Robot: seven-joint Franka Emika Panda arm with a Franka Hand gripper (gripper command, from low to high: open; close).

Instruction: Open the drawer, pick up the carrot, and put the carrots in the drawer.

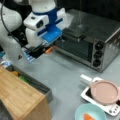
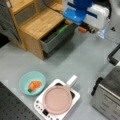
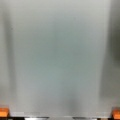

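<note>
**Pincer near the open drawer, a carrot lying in the bowl**

Your white-and-blue arm is held high above the grey counter (image 1: 65, 75), its wrist pointing straight down. The pincer (image 1: 46, 50) shows in both front views, just beyond the open drawer, with orange tips at its end (image 2: 83, 29). It is spread wide and pinching nothing. The wrist view gives you only blurred pale grey surface with an orange tip in each bottom corner.

The wide dark-grey metal drawer (image 2: 56, 40) of the light-brown wooden-topped cabinet (image 1: 17, 95) stands pulled out. Inside you can see a green elongated vegetable (image 2: 61, 29) and, in a front view, a yellow-orange item (image 1: 15, 73) beside it.

The small stubby orange toy carrot (image 2: 34, 85) lies in the light-blue round bowl (image 2: 25, 79), well apart from the pincer, across the counter. Beside the bowl a pink round pan (image 2: 58, 100) sits on a white cooker (image 2: 40, 106). A silver toaster oven with black knobs (image 1: 100, 47) stands behind the pincer.
</note>
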